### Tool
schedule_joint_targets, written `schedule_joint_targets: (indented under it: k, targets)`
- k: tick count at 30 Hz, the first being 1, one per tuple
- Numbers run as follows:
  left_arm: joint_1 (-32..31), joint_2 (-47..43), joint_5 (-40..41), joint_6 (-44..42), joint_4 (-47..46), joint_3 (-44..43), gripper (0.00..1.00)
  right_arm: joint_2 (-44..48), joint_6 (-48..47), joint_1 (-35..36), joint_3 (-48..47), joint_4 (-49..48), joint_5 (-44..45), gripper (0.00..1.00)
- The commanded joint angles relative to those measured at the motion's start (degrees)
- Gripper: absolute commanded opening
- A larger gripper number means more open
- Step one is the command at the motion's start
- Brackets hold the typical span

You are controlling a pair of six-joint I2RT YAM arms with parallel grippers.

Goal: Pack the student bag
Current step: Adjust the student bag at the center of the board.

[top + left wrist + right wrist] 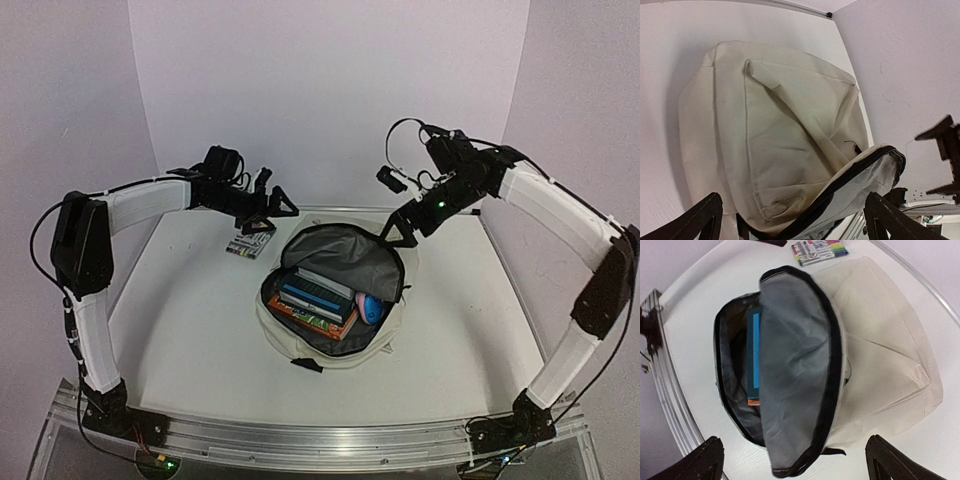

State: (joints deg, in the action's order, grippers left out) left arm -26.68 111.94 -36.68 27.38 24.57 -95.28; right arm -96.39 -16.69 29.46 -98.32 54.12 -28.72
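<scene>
Two grippers hang above the far half of the white table [190,330], both spread wide and holding nothing. The left gripper [266,204] hovers over the far-left part of the table. In its wrist view its black fingers [700,220] stand far apart, with cream fabric and the bag's black-edged grey lining below them. The right gripper [401,232] sits near the far-right edge of the raised flap, and its wrist view shows the jaws equally wide with nothing between them.

The student bag [885,365] lies in the middle of the table. It is unzipped and open upward, with its grey-lined flap folded back toward the far edge. Inside, a stack of books [312,300] fills the left side, a blue one on top and an orange-edged one lowest. A small rounded blue-and-pink item [372,308] lies just beside them on the right. A pack of coloured markers [250,245] lies flat on the table just off the bag's far-left side, beneath the left gripper.
</scene>
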Motion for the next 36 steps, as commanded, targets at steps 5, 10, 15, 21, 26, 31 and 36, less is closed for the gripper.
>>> schedule_joint_targets:
  k: [5,10,15,21,26,31,36]
  targets:
    - [-0.46,4.04,-14.39,1.72,-3.30,-4.85,0.89,-11.27,10.88,-3.72,-5.25,1.10,-20.19,0.88]
    - [-0.86,-0.53,-14.01,1.57,-3.39,0.04,0.82,-11.26,8.36,0.75,-3.99,1.63,-22.10,0.54]
    - [-0.50,-8.19,-8.46,2.88,-4.90,8.98,0.79,-6.10,-0.23,9.97,-0.72,3.57,-16.80,0.16]
    - [-0.36,-14.84,-3.53,6.74,-5.66,16.12,0.79,-1.79,-10.15,17.88,7.11,2.77,-9.87,0.23]
    - [-0.35,-15.31,-0.72,6.82,-2.36,17.12,0.82,-2.44,-12.22,18.13,11.30,2.57,-12.15,0.55]
    - [-1.54,-15.33,2.36,4.00,2.20,15.61,0.87,-1.60,-6.85,14.47,6.06,2.53,-13.61,0.79]
    - [-2.36,-17.28,4.22,2.78,2.46,18.77,0.87,-2.55,-1.14,2.58,0.16,6.58,-12.11,0.80]
